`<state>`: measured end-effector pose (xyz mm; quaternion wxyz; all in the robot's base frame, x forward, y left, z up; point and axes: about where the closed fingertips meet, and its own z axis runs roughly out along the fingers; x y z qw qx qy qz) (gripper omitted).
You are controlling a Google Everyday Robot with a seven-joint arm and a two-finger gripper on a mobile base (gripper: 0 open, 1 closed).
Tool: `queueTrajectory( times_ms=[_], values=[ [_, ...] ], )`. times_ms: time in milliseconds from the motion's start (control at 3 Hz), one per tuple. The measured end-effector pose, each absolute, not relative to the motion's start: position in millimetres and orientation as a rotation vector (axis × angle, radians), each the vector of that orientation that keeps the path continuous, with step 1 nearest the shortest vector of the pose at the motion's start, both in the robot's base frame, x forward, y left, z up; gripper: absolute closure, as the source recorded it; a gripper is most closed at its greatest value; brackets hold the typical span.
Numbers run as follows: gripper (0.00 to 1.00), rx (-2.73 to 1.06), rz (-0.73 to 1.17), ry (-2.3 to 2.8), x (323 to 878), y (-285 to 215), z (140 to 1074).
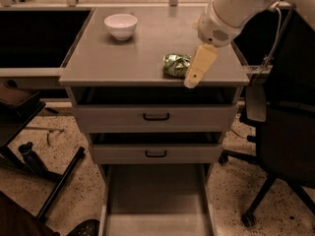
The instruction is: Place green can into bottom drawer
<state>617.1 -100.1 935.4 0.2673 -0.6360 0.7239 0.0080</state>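
Note:
The green can [175, 64], shiny and wrinkled, lies on the grey cabinet top [123, 58] near its front right edge. My gripper [193, 78] hangs from the white arm [231, 11] and comes down over the can's right side, covering part of it. The bottom drawer [155, 200] is pulled out below the cabinet, a wide grey tray with low side walls and nothing in it.
A white bowl [121, 25] stands at the back left of the cabinet top. Two shallower drawers with black handles [156, 116] [155, 154] sit slightly ajar above the bottom drawer. A black office chair [283, 132] stands to the right, and a dark stand [34, 161] on the floor to the left.

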Motion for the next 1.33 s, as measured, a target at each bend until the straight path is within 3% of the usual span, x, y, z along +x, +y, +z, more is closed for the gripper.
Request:
queueTrajectory(
  times_ms=[1333],
  values=[
    [0.00, -1.641, -0.033, 2.083, 692, -76, 873]
  ],
)
